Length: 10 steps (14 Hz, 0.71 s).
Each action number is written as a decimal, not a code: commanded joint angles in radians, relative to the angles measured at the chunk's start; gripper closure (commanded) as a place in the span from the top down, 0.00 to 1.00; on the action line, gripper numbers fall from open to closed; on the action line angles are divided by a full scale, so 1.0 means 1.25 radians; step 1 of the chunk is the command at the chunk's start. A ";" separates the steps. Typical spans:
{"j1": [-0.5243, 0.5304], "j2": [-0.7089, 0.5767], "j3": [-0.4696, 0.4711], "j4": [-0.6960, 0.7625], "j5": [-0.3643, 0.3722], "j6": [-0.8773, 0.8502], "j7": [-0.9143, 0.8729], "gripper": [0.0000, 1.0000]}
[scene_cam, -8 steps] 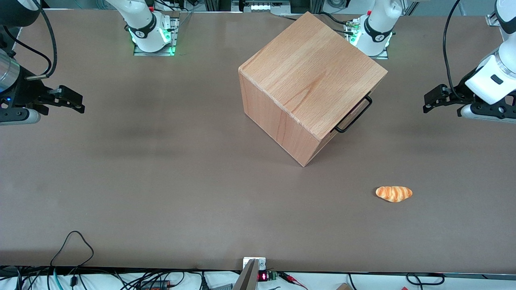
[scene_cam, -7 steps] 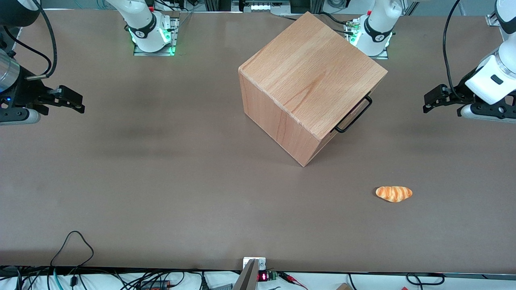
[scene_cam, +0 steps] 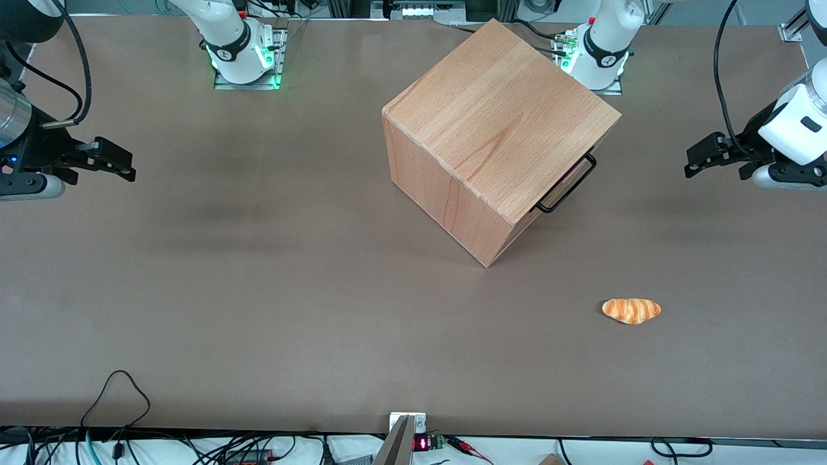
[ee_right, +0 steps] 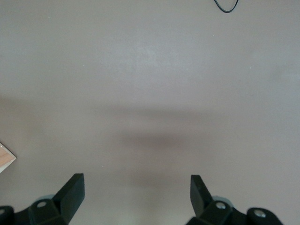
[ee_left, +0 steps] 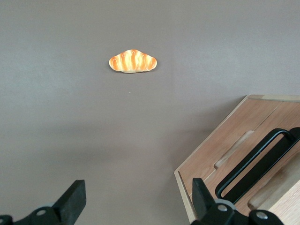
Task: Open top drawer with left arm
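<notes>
The wooden cube cabinet (scene_cam: 497, 123) stands on the table, turned so its front faces the working arm's end. The top drawer (ee_left: 222, 157) looks shut; its thin black wire handle (scene_cam: 568, 184) (ee_left: 257, 166) sticks out just under the cabinet's top edge. The left arm's gripper (scene_cam: 692, 161) (ee_left: 138, 199) hovers above the table in front of the drawer, well apart from the handle. Its black fingers (ee_left: 74, 197) stand wide open with nothing between them.
A small orange-striped bread roll (scene_cam: 631, 310) (ee_left: 133, 61) lies on the brown table (scene_cam: 258, 290), nearer the front camera than the cabinet and the gripper. Both arm bases (scene_cam: 597, 55) are mounted at the table's back edge. Cables hang along the front edge.
The left arm's gripper has drawn slightly away from the cabinet, toward the working arm's end of the table. The cabinet, drawer and roll have not moved.
</notes>
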 commanded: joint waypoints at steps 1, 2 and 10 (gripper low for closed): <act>0.000 0.007 0.000 0.022 0.018 -0.019 -0.014 1.00; 0.000 0.007 0.000 0.022 0.018 -0.019 -0.013 1.00; -0.009 0.015 -0.007 -0.002 0.010 -0.010 0.002 1.00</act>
